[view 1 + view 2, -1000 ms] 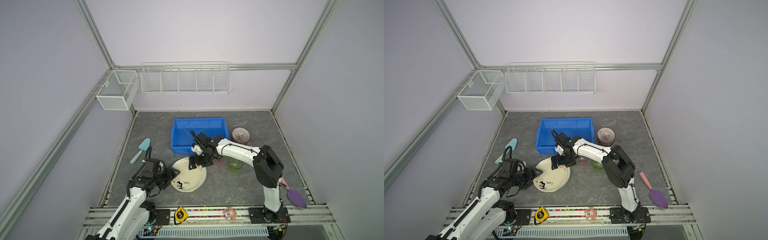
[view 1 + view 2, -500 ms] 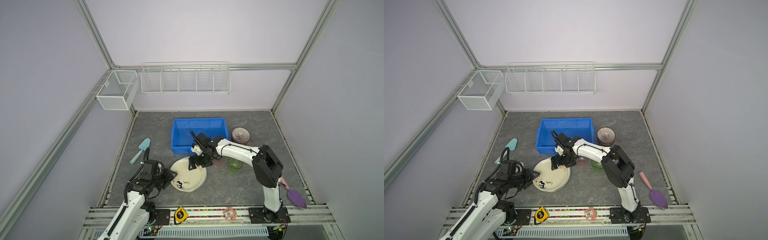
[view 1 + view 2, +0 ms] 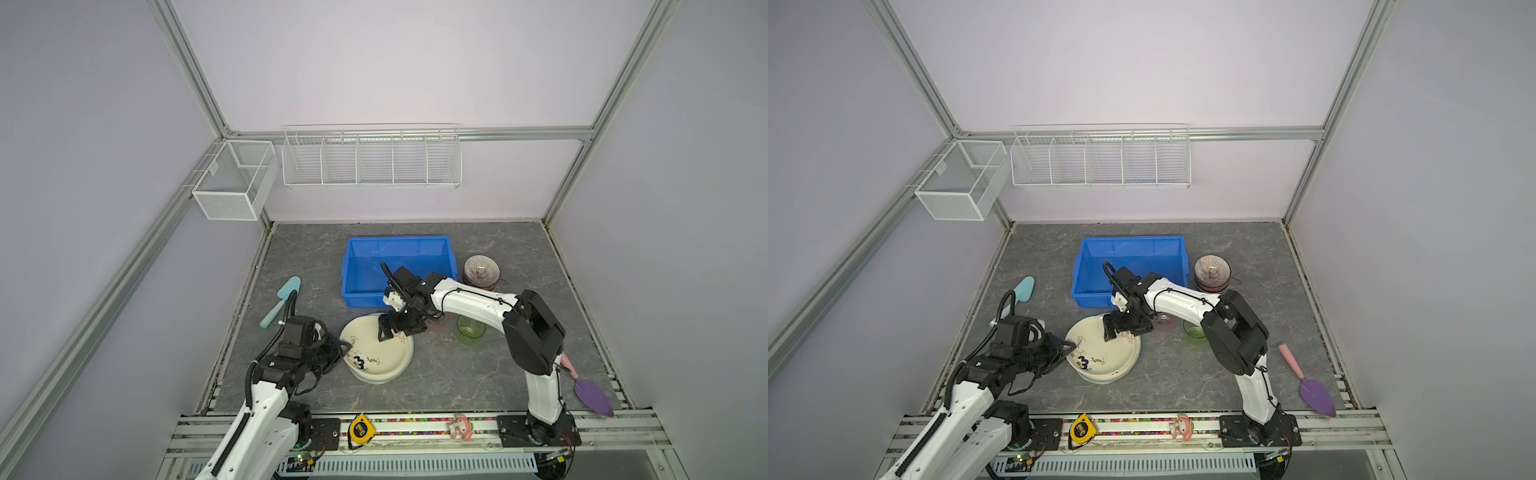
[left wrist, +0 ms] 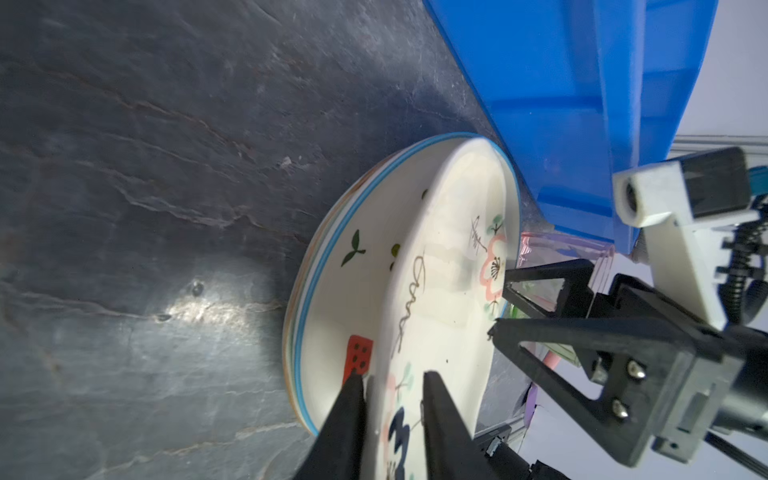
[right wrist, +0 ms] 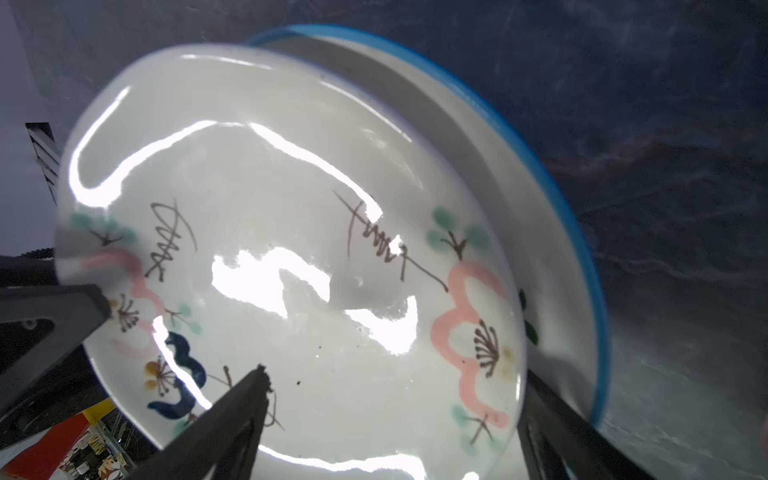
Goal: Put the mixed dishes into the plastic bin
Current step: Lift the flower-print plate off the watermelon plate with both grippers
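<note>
A cream floral plate (image 3: 376, 349) (image 3: 1100, 349) lies tilted on top of a blue-rimmed watermelon plate (image 4: 332, 299) (image 5: 540, 187), just in front of the blue plastic bin (image 3: 397, 245) (image 3: 1129, 240). My left gripper (image 3: 345, 345) (image 4: 390, 376) is shut on the floral plate's near-left rim, one finger under it and one on its inner face. My right gripper (image 3: 399, 330) (image 5: 392, 374) stands open over the plate's far edge, its fingers astride the rim. A stack of patterned bowls (image 3: 481, 270), a green cup (image 3: 470, 330) and a pink cup (image 3: 1165, 322) sit to the right.
A teal scoop (image 3: 282, 299) lies at the left and a purple scoop (image 3: 592, 395) at the front right. A yellow tape measure (image 3: 359, 428) rests on the front rail. White wire baskets (image 3: 370, 160) hang on the back wall.
My left gripper's jaws have narrowed from wide apart onto the floral plate's rim. The right arm has hardly moved and its jaws stay wide.
</note>
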Motion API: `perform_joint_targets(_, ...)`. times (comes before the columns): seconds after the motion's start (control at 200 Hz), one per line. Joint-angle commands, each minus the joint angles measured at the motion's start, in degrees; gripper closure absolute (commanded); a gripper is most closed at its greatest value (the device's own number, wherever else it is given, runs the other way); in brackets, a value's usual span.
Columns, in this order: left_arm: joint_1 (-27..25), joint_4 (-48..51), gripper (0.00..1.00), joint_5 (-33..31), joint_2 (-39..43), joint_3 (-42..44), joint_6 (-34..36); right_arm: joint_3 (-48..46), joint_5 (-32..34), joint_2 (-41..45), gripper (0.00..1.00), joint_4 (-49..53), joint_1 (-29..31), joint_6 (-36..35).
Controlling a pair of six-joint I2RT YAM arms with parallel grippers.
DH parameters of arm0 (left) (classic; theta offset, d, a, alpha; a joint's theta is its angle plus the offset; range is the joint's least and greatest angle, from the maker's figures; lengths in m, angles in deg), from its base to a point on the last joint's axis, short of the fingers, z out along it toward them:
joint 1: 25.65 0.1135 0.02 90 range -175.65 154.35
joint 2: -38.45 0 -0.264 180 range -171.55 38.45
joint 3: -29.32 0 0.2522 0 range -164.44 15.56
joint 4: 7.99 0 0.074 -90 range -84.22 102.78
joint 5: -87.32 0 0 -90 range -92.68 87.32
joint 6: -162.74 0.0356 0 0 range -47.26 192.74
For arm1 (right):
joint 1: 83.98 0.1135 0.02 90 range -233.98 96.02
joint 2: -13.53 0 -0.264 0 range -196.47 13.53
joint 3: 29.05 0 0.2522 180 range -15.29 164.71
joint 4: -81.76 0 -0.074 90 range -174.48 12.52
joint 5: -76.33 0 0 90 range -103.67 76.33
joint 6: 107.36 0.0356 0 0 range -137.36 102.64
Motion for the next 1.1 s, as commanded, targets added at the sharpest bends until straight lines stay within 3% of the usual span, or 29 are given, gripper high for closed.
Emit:
perform_joint_targets(0.0,-0.22,-3.49,0.79,2.16,1.01,-2.54,-0.6,0.37,-4.61,-0.58,0.08,-2.31,0.86,0.69)
perform_joint_targets(0.435,-0.2,-2.36,1.0,1.56,1.26,-2.64,1.16,1.45,-4.61,-0.38,0.07,-1.92,0.9,0.17)
perform_joint_targets(0.84,0.0,3.01,1.0,-1.35,3.34,-8.08,6.92,5.14,-3.4,2.89,0.07,0.37,-1.39,-0.92)
perform_joint_targets(1.095,1.0,1.16,1.0,1.82,4.2,-8.84,8.71,5.32,-5.45,7.33,0.04,2.09,-5.43,-2.55)
